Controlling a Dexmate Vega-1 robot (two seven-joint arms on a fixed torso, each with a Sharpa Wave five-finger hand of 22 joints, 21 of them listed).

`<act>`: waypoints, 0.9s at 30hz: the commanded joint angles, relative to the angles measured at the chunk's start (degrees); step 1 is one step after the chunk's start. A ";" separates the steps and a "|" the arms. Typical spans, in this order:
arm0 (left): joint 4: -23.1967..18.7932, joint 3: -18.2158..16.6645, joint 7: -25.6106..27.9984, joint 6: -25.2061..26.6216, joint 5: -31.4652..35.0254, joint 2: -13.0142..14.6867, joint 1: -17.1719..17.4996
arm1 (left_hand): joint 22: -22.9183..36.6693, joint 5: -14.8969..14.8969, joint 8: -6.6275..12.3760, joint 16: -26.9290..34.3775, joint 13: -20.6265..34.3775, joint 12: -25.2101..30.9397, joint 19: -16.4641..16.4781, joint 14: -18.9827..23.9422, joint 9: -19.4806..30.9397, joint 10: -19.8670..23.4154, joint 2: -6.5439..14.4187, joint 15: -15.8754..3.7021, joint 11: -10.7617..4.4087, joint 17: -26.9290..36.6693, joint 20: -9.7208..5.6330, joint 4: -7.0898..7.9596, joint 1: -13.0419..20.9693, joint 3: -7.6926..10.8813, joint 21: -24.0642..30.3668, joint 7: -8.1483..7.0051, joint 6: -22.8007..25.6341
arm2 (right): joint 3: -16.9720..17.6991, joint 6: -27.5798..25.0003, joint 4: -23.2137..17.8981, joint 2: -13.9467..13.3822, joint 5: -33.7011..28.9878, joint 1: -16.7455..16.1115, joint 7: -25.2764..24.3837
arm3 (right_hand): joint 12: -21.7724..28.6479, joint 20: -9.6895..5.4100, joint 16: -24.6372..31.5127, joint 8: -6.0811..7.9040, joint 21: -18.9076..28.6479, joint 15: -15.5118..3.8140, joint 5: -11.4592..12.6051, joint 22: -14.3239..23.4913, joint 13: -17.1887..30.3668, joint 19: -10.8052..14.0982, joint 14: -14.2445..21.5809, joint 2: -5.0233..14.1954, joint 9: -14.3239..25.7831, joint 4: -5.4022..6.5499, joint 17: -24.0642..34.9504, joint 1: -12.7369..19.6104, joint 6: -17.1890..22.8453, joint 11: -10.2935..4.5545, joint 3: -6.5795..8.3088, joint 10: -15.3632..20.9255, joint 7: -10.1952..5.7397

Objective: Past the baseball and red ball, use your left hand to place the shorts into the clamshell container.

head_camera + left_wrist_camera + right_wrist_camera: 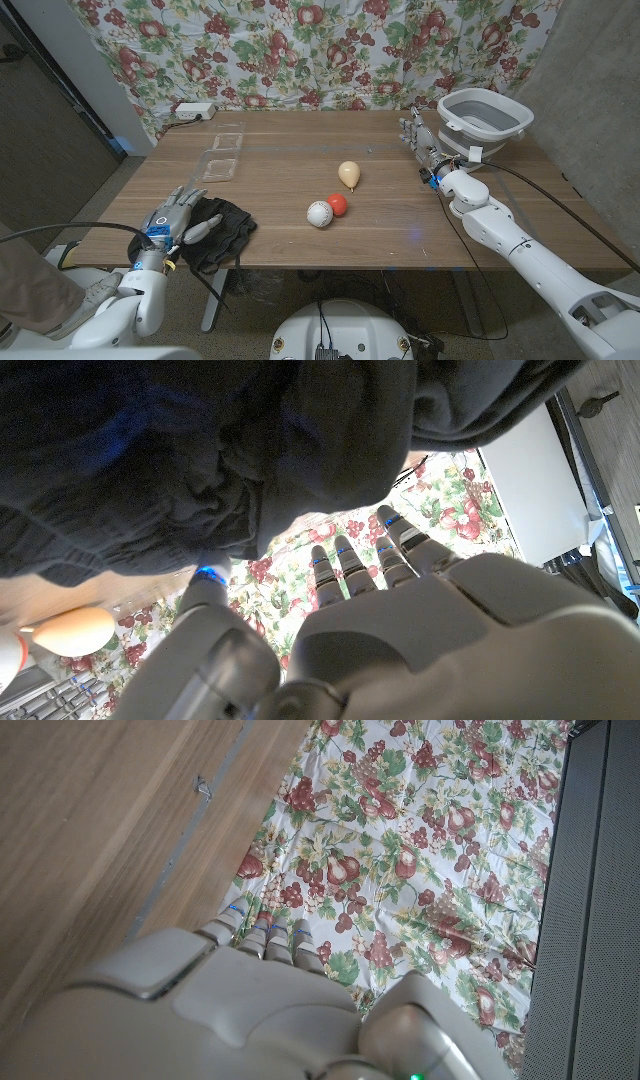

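The black shorts lie crumpled at the table's near left corner. My left hand is at their left edge, fingers spread and thumb lying on the cloth, with nothing gripped. In the left wrist view the shorts hang as dark folds just beyond my straight fingers. The baseball and red ball touch each other mid-table. The clear clamshell container lies open at the far left. My right hand stands upright at the far right, fingers straight, holding nothing.
A pale yellow pear-shaped object stands behind the balls. A grey basin sits at the far right corner next to my right hand. A white power strip lies at the back left. Floral cloth hangs behind the table.
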 commanded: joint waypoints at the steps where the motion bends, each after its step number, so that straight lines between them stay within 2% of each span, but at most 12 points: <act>1: 1.66 1.27 0.19 0.36 -1.26 0.50 -0.74 | 0.21 0.32 0.31 0.22 0.27 0.09 0.18 0.35 0.11 -0.31 -0.15 -9.55 -0.28 0.11 -0.07 -0.25 0.85 0.12 0.44 -0.13 0.37 | -0.31 -0.47 0.01 0.02 -0.39 0.42 0.05 | 0.15 0.56 0.38 0.17 0.19 -0.18 0.41 0.27 0.17 0.16 -0.09 0.27 0.10 -0.24 0.14 0.34 0.11 -0.17 0.09 0.29 0.09; 14: 2.31 1.55 0.56 0.28 -2.08 1.39 -0.90 | 0.22 0.56 0.31 0.24 0.28 -0.08 0.33 0.40 0.14 -1.38 -0.29 -9.71 -0.31 0.13 -0.13 -0.28 1.39 0.13 0.44 -0.15 0.27 | -0.54 -0.90 0.05 0.25 -0.55 0.85 0.05 | 0.14 0.57 0.38 0.16 0.19 -0.13 0.40 0.28 0.17 0.16 -0.10 0.31 0.10 -0.26 0.14 0.35 0.11 -0.20 0.11 0.27 0.10; 27: 3.18 3.85 1.13 0.49 -2.20 1.47 -2.45 | 0.21 0.78 0.26 0.25 0.28 0.09 0.35 0.49 0.16 -1.38 -0.31 -9.74 -0.51 0.12 -0.21 -0.42 2.11 0.28 0.39 -0.16 0.03 | -0.29 -0.93 -0.30 -0.11 -0.31 0.69 0.28 | 0.15 0.59 0.38 0.17 0.19 -0.19 0.39 0.27 0.17 0.17 -0.08 0.29 0.10 -0.28 0.14 0.36 0.15 -0.14 0.10 0.31 0.14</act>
